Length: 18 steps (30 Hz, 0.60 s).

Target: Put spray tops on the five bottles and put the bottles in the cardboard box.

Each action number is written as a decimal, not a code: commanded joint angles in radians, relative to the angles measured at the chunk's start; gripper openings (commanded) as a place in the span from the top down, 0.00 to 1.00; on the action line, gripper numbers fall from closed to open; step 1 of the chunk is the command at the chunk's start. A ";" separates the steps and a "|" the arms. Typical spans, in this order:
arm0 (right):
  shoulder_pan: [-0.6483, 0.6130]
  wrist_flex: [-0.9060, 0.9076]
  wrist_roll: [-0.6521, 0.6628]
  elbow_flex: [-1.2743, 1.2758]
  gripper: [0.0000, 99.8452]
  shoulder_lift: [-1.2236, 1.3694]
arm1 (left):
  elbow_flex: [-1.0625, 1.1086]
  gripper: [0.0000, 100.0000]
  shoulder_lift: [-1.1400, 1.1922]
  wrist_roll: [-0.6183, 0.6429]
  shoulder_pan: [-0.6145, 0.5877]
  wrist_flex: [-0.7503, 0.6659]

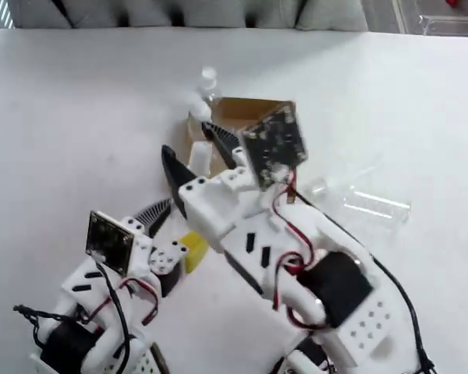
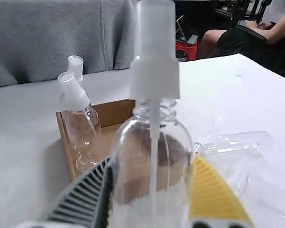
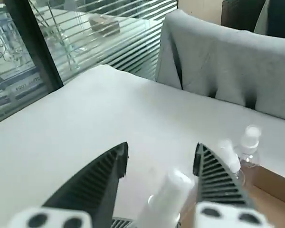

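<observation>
My left gripper (image 2: 152, 199) is shut on an upright clear bottle (image 2: 152, 156), held between its grey and yellow fingers. A white spray top (image 2: 154, 57) sits in the bottle's neck with its tube hanging inside. My right gripper (image 3: 161, 149) stands open around that spray top (image 3: 168, 194), with a gap on both sides. In the high view the right gripper (image 1: 186, 139) hovers over the left gripper (image 1: 174, 230), just in front of the cardboard box (image 1: 253, 111). One capped bottle (image 2: 80, 123) stands in the box (image 2: 114, 114).
Another capped bottle (image 1: 209, 79) stands in the back of the box. Clear bottles without tops (image 1: 366, 202) lie on the white table to the right of the arms. A grey sofa back (image 2: 47, 33) runs along the far table edge. The left half of the table is open room.
</observation>
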 commanded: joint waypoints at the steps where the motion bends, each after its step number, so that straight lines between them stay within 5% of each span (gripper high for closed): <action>1: 0.019 0.033 0.006 -0.137 0.83 -0.028 | -0.008 0.98 -0.010 -0.009 0.008 -0.058; 6: 0.082 -0.001 0.054 -0.215 0.99 0.008 | -0.008 0.98 -0.010 -0.009 0.008 -0.058; 18: 0.216 0.027 0.055 -0.222 0.99 0.197 | -0.008 0.98 -0.010 -0.009 0.012 -0.058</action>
